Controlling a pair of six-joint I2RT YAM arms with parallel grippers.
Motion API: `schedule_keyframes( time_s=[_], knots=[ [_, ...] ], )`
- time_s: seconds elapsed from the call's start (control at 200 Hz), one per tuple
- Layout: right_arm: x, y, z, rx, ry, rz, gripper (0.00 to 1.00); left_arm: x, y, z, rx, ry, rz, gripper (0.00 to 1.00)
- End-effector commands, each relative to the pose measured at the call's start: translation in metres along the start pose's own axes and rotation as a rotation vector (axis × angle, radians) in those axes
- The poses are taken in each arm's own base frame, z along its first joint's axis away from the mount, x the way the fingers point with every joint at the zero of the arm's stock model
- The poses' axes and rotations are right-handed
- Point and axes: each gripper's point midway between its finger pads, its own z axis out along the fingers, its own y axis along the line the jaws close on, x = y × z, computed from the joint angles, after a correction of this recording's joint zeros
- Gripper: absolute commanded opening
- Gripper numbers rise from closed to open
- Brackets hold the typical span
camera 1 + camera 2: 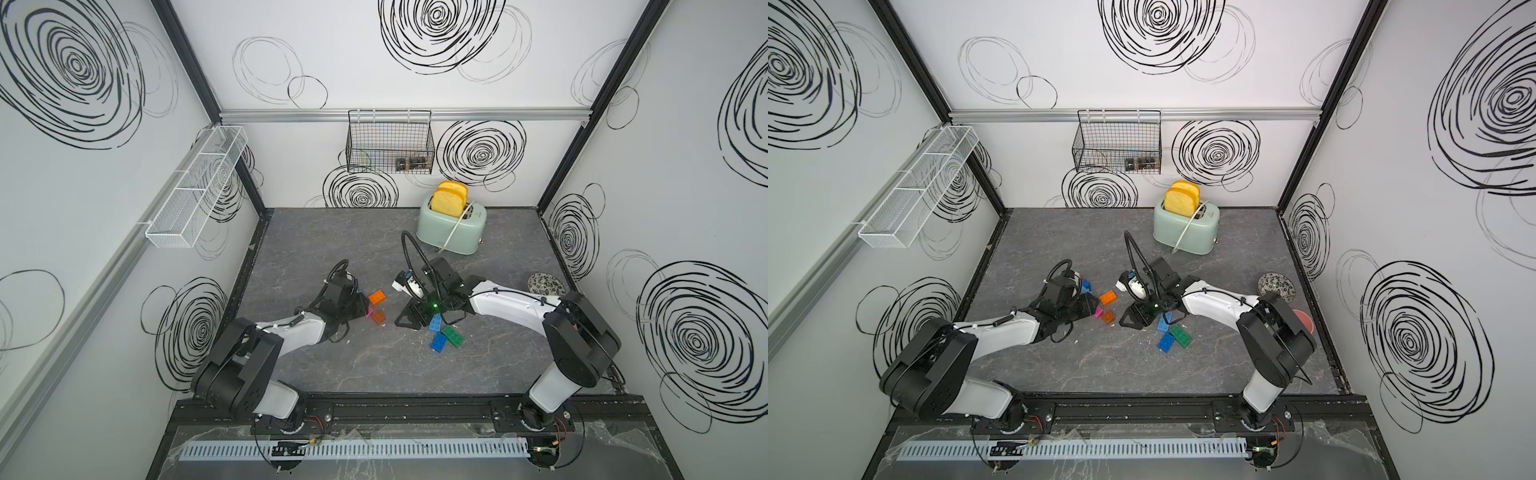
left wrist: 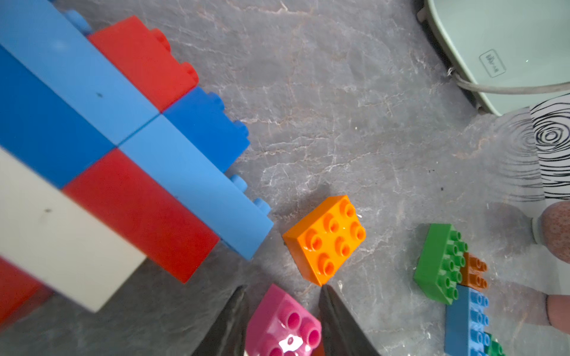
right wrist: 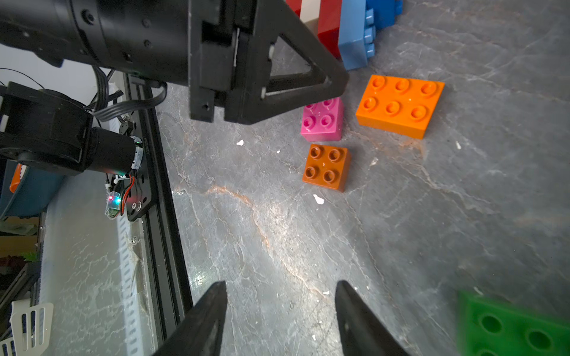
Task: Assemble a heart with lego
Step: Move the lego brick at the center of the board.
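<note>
left pincer [image 2: 282, 288] seemingly grips pink brick [image 2: 283, 323]

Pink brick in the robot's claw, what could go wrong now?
1. The left gripper holds the pink brick out near its fingertips, so it might twist or slip when lifted.
2. The orange brick lies right beside one fingertip; a move could knock it away.
3. The built block of bricks stands close by; a wide swing might bump it.

A mint toaster [image 1: 432, 228] holding two toast slices [image 1: 448, 197] is parked at the back of the tabletop [image 1: 324, 249]. A black basket [image 1: 390, 143] is hung above it, and a patterned dish [image 1: 545, 284] is left off right.
</note>
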Motion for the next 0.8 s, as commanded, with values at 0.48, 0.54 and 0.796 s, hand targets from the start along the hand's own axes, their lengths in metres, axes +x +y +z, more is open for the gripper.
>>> schedule_keyframes(
  time_s=[0.48, 0.54, 0.796],
  knots=[
    [0.008, -0.001, 0.001, 0.001, 0.023, -0.004, 0.59, -0.058, 0.009, 0.030, -0.015, -0.072, 0.013, 0.42],
    [0.007, -0.001, 0.001, 0.003, 0.020, -0.006, 0.59, -0.061, 0.008, 0.027, -0.011, -0.084, 0.013, 0.43],
    [0.003, -0.003, -0.001, 0.043, 0.007, -0.016, 0.59, -0.077, -0.005, 0.013, 0.028, -0.134, 0.010, 0.48]
  ],
)
